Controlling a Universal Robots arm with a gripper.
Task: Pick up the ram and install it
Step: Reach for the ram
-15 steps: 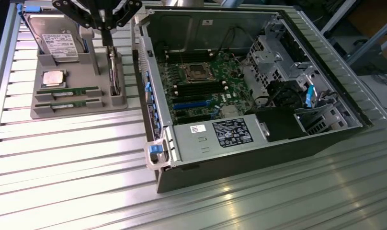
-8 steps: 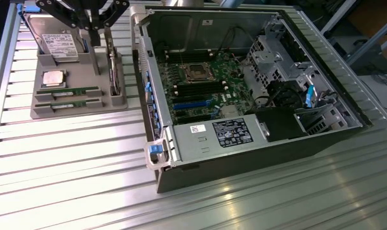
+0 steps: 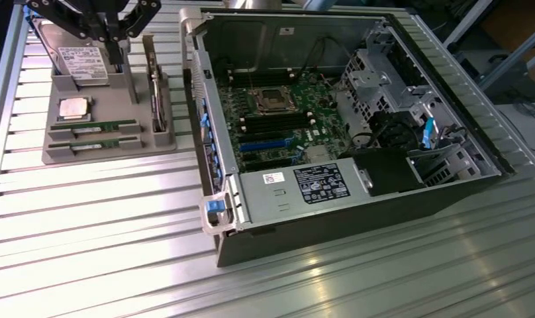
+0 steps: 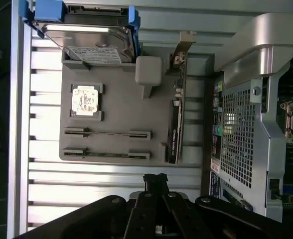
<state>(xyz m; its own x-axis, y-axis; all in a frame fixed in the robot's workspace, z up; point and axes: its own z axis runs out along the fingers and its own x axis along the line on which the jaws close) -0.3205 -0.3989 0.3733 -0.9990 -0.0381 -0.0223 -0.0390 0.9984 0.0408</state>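
Presently, two sticks counted in the grey tray [image 3: 91, 156] on the table [image 3: 117, 218]: the ram [image 3: 93, 125] and its twin [image 3: 93, 142], parallel, long axes running exterior view's left to right. One gripper [image 4: 155, 179], pressed together, empty, clear of both

The ram [image 3: 93, 124] is green, its tray [image 3: 91, 157] grey, the tool [image 4: 155, 178] black.

We see a ribbed silver metal counter [image 3: 117, 225], brushed and glaring under the light. The flat grey plastic holder [image 3: 91, 156] looks matt and smooth. The thin green circuit-board ram stick [image 3: 93, 126] is dull. The silver hard drive [image 4: 94, 37] gleams glossy and carries a white paper label. The open computer case [image 4: 238, 134] is bare perforated sheet metal. The black hand [image 4: 155, 179] looks matt.
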